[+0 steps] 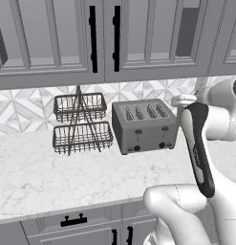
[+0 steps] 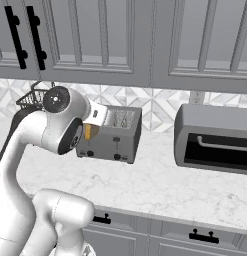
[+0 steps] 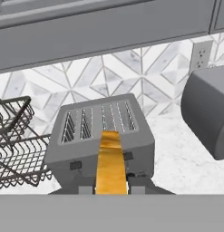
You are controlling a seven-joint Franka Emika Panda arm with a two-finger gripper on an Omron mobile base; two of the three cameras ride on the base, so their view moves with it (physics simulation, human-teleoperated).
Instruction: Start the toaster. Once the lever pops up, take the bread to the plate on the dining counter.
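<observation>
Golden-tan bread (image 3: 110,164) is clamped edge-on in the gripper (image 3: 111,186) — held just in front of the boxy metal toaster (image 3: 102,140), set toward the marble counter's (image 1: 38,177) back edge.

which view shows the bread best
The hand view: the bread stands edge-on between the claw tips, before the toaster. In the right base view just a golden sliver peeks past the arm.

toaster (image 1: 144,126) on marble counter (image 1: 52,177) — wire basket rack (image 1: 81,123) beside it
</observation>
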